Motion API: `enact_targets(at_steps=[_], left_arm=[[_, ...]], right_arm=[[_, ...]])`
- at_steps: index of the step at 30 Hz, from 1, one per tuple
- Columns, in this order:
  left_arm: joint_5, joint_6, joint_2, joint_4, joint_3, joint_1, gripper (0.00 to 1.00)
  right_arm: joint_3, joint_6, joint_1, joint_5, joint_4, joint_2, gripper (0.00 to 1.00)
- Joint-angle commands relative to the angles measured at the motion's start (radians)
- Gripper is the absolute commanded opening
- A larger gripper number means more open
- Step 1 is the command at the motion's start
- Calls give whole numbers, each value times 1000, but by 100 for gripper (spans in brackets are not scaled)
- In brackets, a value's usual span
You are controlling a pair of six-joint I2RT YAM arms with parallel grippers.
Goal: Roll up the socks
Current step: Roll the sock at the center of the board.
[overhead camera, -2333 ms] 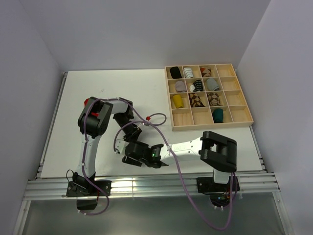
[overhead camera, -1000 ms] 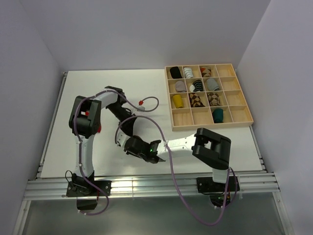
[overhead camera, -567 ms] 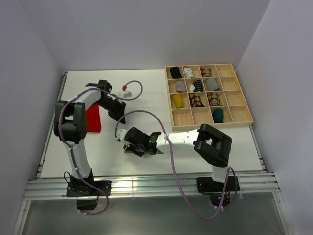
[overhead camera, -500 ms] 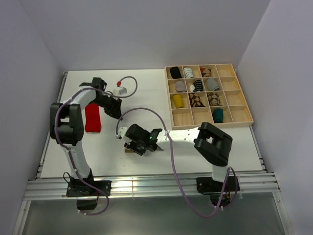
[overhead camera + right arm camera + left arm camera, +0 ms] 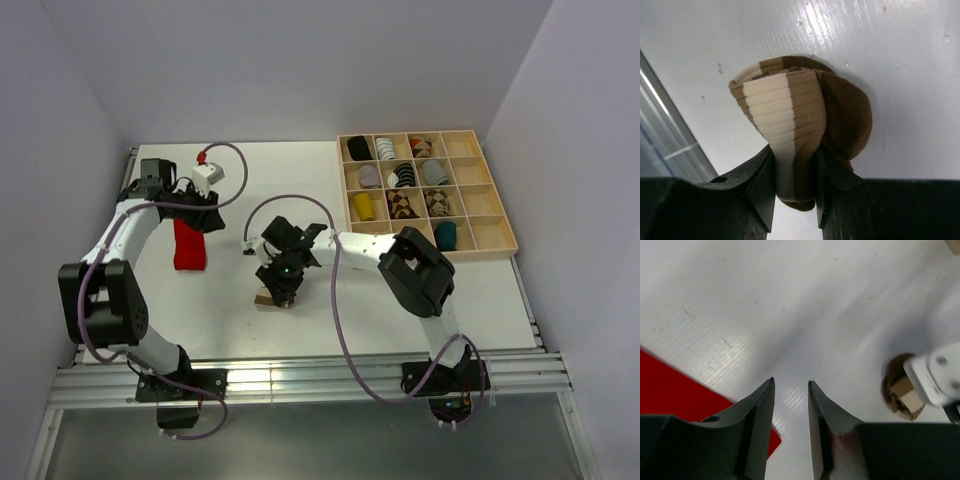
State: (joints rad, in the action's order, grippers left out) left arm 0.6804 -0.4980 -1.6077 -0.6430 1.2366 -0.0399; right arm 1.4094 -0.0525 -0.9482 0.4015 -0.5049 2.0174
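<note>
On the table [image 5: 290, 165], near its middle, the right gripper [image 5: 794, 155] pinches one fold of the soft, light, loosely bunched striped sock [image 5: 790, 105]. Gripping across the whole roll looks safer. The left gripper [image 5: 790, 387] hangs spread and empty beside the red sock [image 5: 675, 385].

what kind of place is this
Probably a robot lab bench: a left arm and right arm bolted to a metal rail at the edge of a white table, plain panels around it, and a wooden tray of rolled socks.
</note>
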Motion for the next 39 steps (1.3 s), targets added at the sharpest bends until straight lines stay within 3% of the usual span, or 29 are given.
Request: enact_targets(at_steps=[1,6,14,22,28,39], left_arm=[[-18,-100,126,69,-74,0,39],[-50,-276,308,106,-253,23,43],[-189,-402,624,275,-600,277,54],[-252,-399,615,325,-698,489,64],[-329,-409,622,420,-782,627,65],[-392,-412,546,571,-819,722,71]], right_arm=[[75,-17,40,86,-151,105,4],[175,-23,77,112,-216,167,5],[207,-27,94,141,-238,213,5],[230,-32,111,175,-271,248,5],[241,-32,121,186,-281,257,5],[249,-43,140,221,-299,264,5]])
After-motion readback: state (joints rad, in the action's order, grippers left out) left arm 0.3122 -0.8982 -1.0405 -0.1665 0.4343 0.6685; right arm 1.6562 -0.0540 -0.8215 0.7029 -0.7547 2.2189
